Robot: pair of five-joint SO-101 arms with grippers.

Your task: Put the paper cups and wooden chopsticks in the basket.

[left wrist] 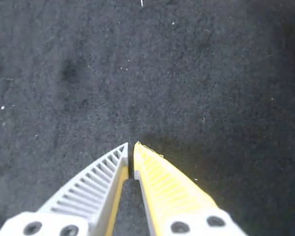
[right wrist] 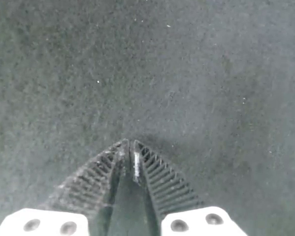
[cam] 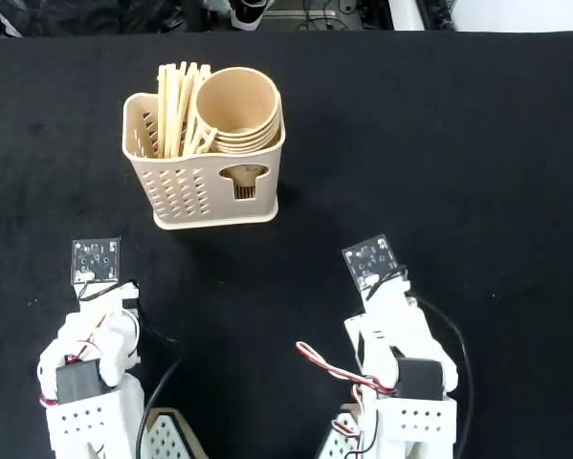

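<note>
At the far side of the black bench (cam: 458, 143) you have the beige basket (cam: 205, 196) standing upright; inside it the stacked paper cups (cam: 236, 105) sit beside the wooden chopsticks (cam: 176, 105), which stand on end; your left end effector (left wrist: 131, 147) has its tips together over the bench; your right end effector (right wrist: 130, 145) is likewise closed.

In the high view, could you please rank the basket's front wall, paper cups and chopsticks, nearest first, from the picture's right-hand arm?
1. Basket's front wall, the near side.
2. Paper cups, in its right half.
3. Chopsticks, in its left half.
</note>
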